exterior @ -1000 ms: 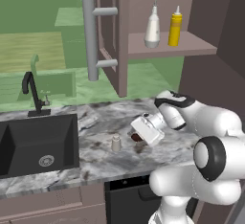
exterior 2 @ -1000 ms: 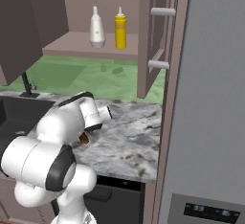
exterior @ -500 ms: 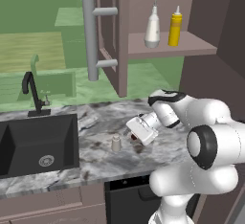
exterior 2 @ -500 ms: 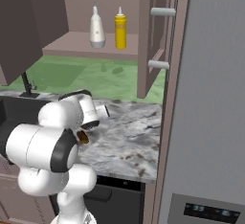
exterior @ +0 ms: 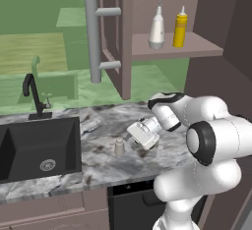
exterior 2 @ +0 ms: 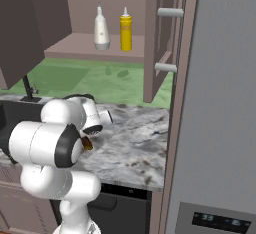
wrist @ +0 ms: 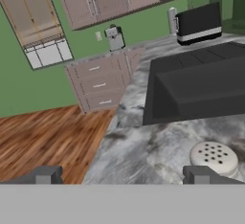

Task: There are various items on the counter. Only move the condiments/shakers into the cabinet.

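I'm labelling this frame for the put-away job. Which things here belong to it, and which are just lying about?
Part of the job:
- small shaker, on the counter
- white bottle and yellow squeeze bottle, already on the cabinet shelf
- gripper, jaws open beside the shaker

Just lying about:
- brown lump
- black sink and faucet

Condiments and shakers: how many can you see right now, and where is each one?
3. The white narrow-necked bottle and the yellow squeeze bottle stand side by side on the cabinet shelf. The small shaker stands on the counter, by the open gripper.
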### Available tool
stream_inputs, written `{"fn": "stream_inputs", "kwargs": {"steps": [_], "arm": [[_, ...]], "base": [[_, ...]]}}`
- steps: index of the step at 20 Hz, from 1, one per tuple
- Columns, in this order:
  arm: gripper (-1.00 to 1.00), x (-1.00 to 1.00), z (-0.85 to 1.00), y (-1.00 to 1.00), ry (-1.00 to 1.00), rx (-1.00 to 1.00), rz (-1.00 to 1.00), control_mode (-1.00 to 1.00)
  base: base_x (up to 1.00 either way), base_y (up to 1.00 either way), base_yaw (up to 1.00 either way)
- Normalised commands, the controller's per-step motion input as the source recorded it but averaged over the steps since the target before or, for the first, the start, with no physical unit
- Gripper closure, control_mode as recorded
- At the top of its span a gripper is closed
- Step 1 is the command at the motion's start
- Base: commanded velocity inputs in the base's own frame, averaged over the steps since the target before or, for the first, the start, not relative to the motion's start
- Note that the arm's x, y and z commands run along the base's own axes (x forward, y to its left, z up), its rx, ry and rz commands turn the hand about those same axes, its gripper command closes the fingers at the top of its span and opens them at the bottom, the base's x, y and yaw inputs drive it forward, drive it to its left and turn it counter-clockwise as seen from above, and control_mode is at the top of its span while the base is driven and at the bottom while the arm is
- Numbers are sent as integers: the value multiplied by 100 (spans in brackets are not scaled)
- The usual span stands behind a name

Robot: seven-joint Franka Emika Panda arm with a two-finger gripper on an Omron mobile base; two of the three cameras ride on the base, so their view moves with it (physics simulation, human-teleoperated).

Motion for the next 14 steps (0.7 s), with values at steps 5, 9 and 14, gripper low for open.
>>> {"fn": "stream_inputs", "kwargs": {"steps": [5, 9, 14], "arm": [[-100, 0, -1, 0, 0, 0, 0, -100], [-100, 1, -3, 0, 0, 0, 0, -100], [-100, 13, -2, 0, 0, 0, 0, -100]], "base": [[0, 0, 0], [0, 0, 0], [0, 0, 0]]}}
